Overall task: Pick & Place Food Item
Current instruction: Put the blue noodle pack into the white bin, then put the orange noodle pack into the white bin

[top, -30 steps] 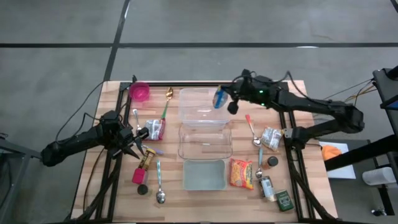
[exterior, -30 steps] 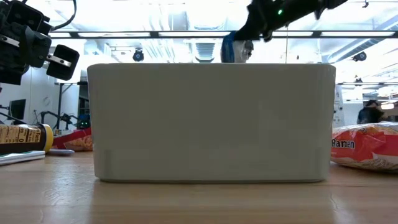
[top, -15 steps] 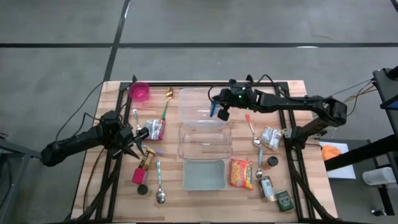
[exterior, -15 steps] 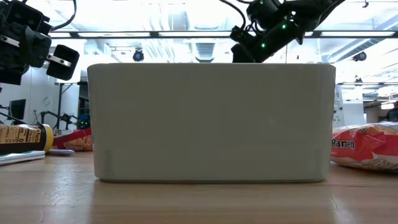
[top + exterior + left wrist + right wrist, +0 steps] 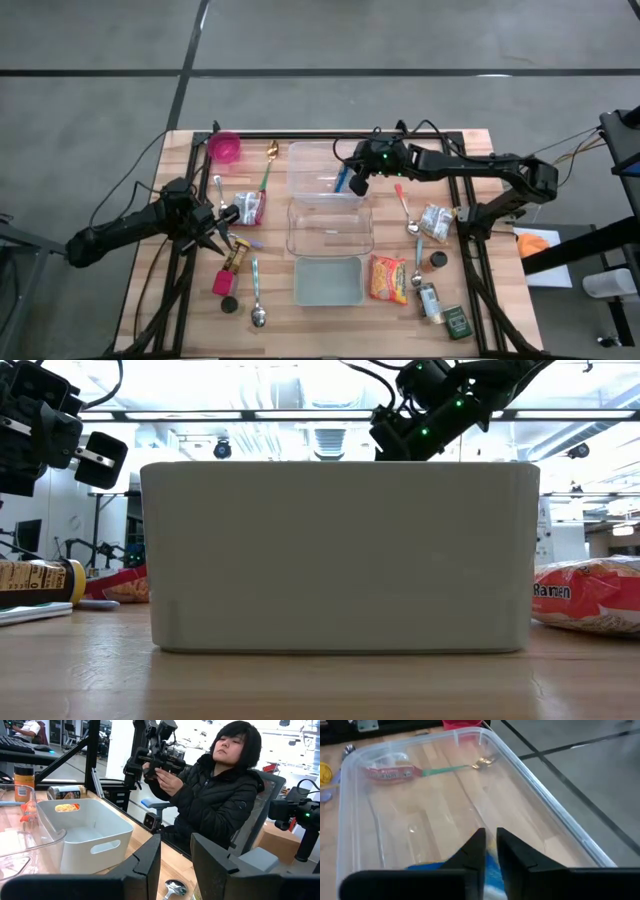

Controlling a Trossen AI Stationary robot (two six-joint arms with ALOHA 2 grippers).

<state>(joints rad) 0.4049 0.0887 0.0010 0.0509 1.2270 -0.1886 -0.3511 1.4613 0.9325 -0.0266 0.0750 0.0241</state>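
Right wrist view: blue packet (image 5: 487, 865) between fingers (image 5: 475, 851)

Blue packet (image 5: 490, 865) mostly hidden (behind right claw (image 5: 490, 851)).

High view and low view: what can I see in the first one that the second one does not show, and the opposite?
Only the high view shows the far clear container with the right tool lowered into it holding a blue packet, plus the pink cup and the spoons.

Only the low view shows the ceiling lights and the room behind the table.

Both show the grey bin, the ramen packet and the left tool waiting at the left.
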